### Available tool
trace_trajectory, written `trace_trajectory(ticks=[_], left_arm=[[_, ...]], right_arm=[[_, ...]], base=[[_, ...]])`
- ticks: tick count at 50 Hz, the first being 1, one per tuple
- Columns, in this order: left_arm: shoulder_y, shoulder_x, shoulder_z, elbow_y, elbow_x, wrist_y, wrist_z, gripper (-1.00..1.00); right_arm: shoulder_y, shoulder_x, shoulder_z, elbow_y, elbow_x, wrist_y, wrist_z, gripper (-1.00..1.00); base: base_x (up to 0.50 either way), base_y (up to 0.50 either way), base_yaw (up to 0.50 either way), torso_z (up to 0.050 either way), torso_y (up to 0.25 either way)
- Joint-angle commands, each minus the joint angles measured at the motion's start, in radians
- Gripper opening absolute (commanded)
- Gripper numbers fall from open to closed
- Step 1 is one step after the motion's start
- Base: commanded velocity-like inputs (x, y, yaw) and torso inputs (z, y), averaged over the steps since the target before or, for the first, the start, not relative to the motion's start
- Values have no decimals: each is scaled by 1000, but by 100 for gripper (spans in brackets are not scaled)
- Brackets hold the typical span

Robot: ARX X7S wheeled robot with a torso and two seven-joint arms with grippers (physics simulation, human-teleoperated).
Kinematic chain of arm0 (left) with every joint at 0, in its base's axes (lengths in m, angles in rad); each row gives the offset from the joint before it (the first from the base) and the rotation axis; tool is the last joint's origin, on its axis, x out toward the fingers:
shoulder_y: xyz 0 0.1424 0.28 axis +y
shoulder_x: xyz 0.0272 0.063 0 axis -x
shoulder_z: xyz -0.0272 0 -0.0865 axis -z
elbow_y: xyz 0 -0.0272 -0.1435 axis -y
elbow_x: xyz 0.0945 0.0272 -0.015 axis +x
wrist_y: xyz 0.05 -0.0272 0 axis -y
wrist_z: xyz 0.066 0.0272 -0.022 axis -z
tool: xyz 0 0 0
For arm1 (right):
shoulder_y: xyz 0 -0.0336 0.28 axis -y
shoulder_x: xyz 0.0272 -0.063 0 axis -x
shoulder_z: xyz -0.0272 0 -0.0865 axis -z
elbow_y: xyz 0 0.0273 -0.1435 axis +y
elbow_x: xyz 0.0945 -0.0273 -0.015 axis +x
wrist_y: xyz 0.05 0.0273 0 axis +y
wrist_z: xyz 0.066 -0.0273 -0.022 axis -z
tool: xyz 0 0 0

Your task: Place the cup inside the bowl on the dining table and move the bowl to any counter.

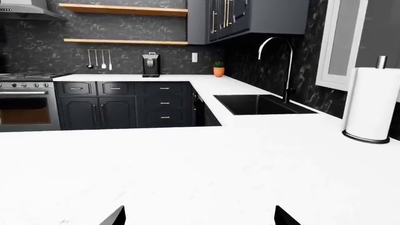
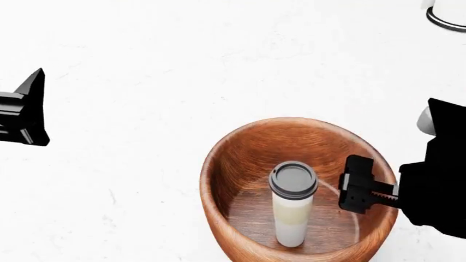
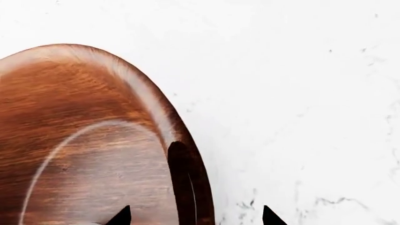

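The cup (image 2: 293, 203) stood upright inside the bowl (image 2: 240, 164), grey lid on, its base on the bowl floor a bit toward the near wall. So the first half of the task looked done. The bowl sat on a white marbled top (image 2: 160, 82), and the left wrist cam showed the same white surface running on to a sink (image 1: 259, 104), navy cabinets (image 1: 125, 105) and a paper towel roll (image 1: 373, 104). Prob the counter already, but from these views I couldn't rule out the table.

R gripper (image 2: 364, 191) was at the bowl's right rim. In the right wrist view its two fingertips (image 3: 119, 218) straddled the rim, one over the inside, one outside over the white top, jaws spread with the wall between them and not pinching it. L gripper (image 2: 25, 112) hung well apart to the left, over bare surface; its tips showed wide apart in its own cam, holding nothing.

Step in hand, as I judged it: either grasping or releasing the rim. To do it well:
- if grasping, seat fingers deeper over the thick wall before closing
- lift level, slow, since the tall cup could tip
- if releasing, back off straight up, w/o dragging the rim
- keep the inner finger clear of the cup
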Motion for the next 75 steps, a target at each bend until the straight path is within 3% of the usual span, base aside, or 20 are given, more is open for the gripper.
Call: trace_trajectory(ticks=[1, 6, 7, 28, 36, 43, 56, 75], left_arm=[[8, 6, 5, -1, 7, 6, -5, 100], [12, 2, 4, -1, 5, 8, -2, 100], [10, 6, 6, -1, 6, 7, -4, 100], [21, -11, -5, 2, -8, 11, 3, 100], [25, -8, -5, 7, -10, 13, -2, 100], [22, 0, 0, 9, -10, 13, -9, 100], [47, -2, 3, -3, 1, 31, 11, 100], [21, -13, 3, -8, -4, 21, 12, 100]], right_arm=[[11, -17, -32, 35, -55, -7, -58, 100], [9, -8, -24, 26, -49, -18, -48, 100], [8, -6, -24, 20, -53, -22, -50, -100], [42, -11, -28, 39, -60, -41, -50, -100], [157, -36, -54, 120, -45, 29, -47, -100], [291, -67, -117, 180, -139, 56, -186, -100], [310, -64, -143, 184, -269, -106, -392, -100], [306, -48, -122, 151, -226, -90, -367, -100]], base=[[0, 0, 0, 0, 0], [0, 0, 0, 0, 0], [0, 0, 0, 0, 0], [1, 0, 0, 0, 0], [0, 0, 0, 0, 0], [0, 0, 1, 0, 0], [0, 0, 1, 0, 0], [0, 30, 1, 0, 0]])
